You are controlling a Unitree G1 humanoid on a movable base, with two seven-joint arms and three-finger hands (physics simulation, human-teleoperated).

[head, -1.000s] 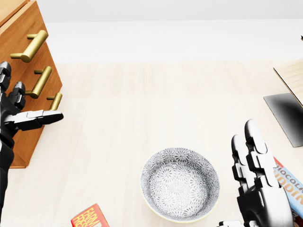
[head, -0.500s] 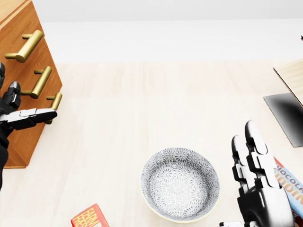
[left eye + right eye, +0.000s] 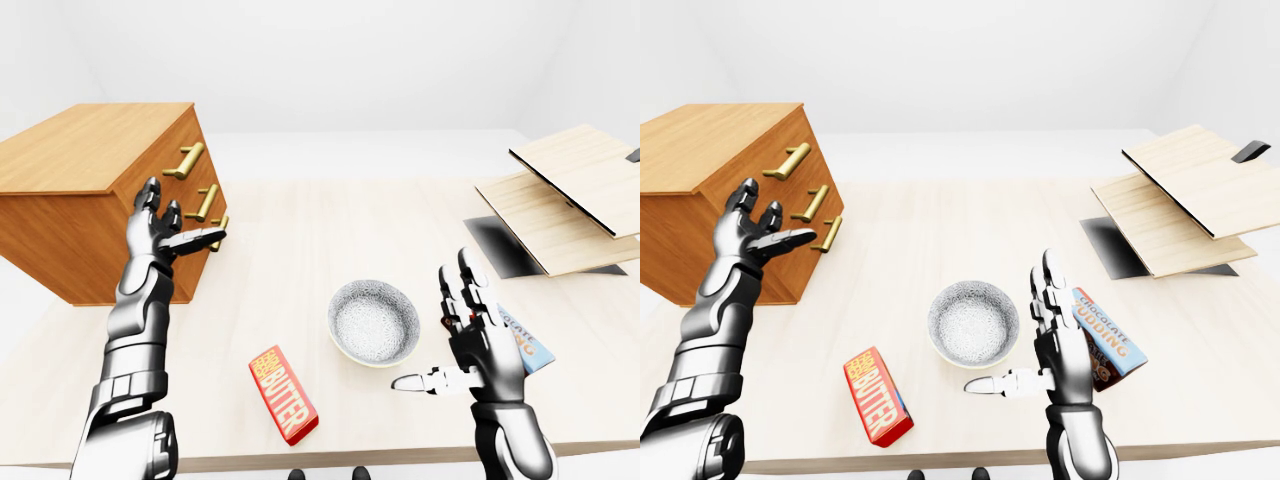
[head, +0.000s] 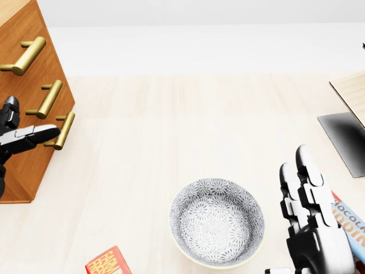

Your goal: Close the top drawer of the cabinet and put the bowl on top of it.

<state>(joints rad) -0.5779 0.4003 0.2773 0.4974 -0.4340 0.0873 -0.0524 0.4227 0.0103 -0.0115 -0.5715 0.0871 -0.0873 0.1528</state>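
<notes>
A: Drawer first. What do you make of it?

B: The cabinet [image 3: 90, 170] stands at the left end of the table [image 3: 300, 230]. Its top drawer [image 3: 798, 135] looks flush with the two fronts below it, with no gap showing in either eye view. I judge that step done, or as good as done.

A: And the left hand [image 3: 158, 235]?

B: It is raised before the drawer fronts, fingers apart and gripping nothing. One finger points toward the lowest handle [image 3: 218, 232]; I cannot tell whether it touches.

A: The bowl?

B: The bowl [image 3: 374, 322] sits upright and empty on the table, near its bottom edge in the head view and well apart from the cabinet. It is not yet lifted.

A: Right hand [image 3: 478, 345]?

B: Just beside the bowl on its right, palm turned toward it. The fingers are spread and the thumb is out, clear of the rim.

A: Anything nearby?

B: A butter box [image 3: 283, 394] lies to the bowl's left, and a pudding box [image 3: 1105, 335] behind the right hand. The cabinet top is bare.

A: So what remains?

B: Grasping the bowl, carrying it and setting it down. That is the whole second half.
</notes>
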